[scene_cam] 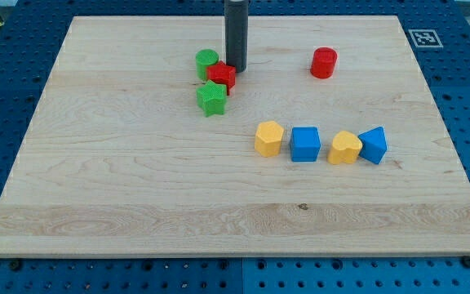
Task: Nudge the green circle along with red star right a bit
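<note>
The green circle (206, 63) sits near the view's top, left of centre. The red star (222, 77) touches it on its lower right. My tip (235, 69) is at the lower end of the dark rod, right against the red star's upper right side and just right of the green circle. A green star (211, 99) lies just below the red star, touching or nearly touching it.
A red cylinder (324, 63) stands to the view's right of the rod. Lower down is a row: a yellow hexagon-like block (269, 138), a blue cube (305, 144), a yellow heart (344, 148) and a blue triangle (374, 144). The wooden board (121, 196) has blue pegboard around it.
</note>
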